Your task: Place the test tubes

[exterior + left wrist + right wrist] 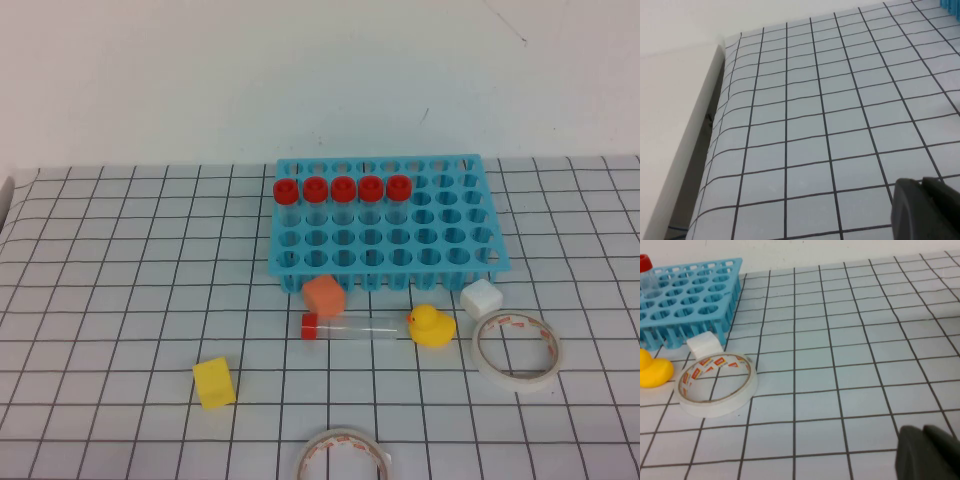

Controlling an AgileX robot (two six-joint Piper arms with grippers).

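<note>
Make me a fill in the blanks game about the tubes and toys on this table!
The blue rack holds ___ red-capped tubes standing in a row.
One more tube lies flat, its clear end pointing at the yellow ___.
The left gripper is shut above bare mat; the right gripper is shut above mat, facing a roll of ___.
Missing words: five, duck, tape.

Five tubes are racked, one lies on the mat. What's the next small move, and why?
Probably reach the right gripper, shut with tape and duck in view, toward the tube lying by the duck. The left gripper, shut, hangs over bare mat, farther off.
</note>
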